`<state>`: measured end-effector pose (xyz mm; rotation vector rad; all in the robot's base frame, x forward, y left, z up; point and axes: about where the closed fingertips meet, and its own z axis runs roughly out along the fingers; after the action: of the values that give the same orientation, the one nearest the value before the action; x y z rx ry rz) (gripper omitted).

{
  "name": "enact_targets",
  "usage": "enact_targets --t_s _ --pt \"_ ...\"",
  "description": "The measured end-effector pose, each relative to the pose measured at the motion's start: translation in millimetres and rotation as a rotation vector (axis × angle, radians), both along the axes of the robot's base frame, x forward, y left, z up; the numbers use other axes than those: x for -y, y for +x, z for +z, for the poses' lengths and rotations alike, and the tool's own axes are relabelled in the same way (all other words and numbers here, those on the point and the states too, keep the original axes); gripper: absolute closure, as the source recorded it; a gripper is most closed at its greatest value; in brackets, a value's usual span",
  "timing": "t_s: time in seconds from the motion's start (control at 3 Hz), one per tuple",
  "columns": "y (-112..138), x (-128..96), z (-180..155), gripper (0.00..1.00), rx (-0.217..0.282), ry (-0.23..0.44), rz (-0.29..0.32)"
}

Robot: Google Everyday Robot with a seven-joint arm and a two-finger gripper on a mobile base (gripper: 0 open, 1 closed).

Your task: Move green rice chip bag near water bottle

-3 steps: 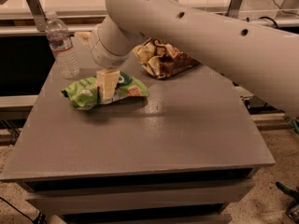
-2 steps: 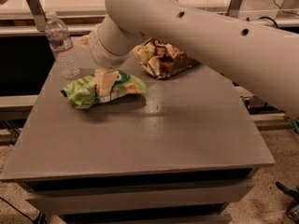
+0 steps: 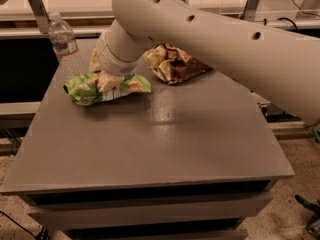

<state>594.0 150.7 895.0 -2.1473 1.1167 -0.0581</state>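
The green rice chip bag (image 3: 80,89) lies crumpled on the left part of the grey table (image 3: 165,139). My gripper (image 3: 102,74) comes down from the big white arm onto the middle of the bag, with cream fingers (image 3: 108,81) on either side of it, closing on the bag. The water bottle (image 3: 64,44) stands upright at the table's back left corner. It is just behind the left end of the bag, with no gap showing between them.
A brown snack bag (image 3: 172,64) lies at the back middle of the table, right of my gripper. The white arm (image 3: 215,39) crosses over the table's right back. A white rail (image 3: 150,14) runs behind the table. The floor shows at right.
My gripper has moved with the green bag a little back and left, closer to the water bottle. The bottle and brown bag have not moved.
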Motion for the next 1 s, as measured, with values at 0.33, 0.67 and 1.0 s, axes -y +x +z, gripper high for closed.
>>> enact_targets --t_s 0.33,0.67,1.0 --pt "3.3 -0.9 -2.9 0.87 0.009 -0.006 0.000" --pt "11.9 -2.5 -3.6 1.00 0.043 0.010 0.006" --pt "23.0 -5.3 0.9 1.00 0.100 0.038 0.022"
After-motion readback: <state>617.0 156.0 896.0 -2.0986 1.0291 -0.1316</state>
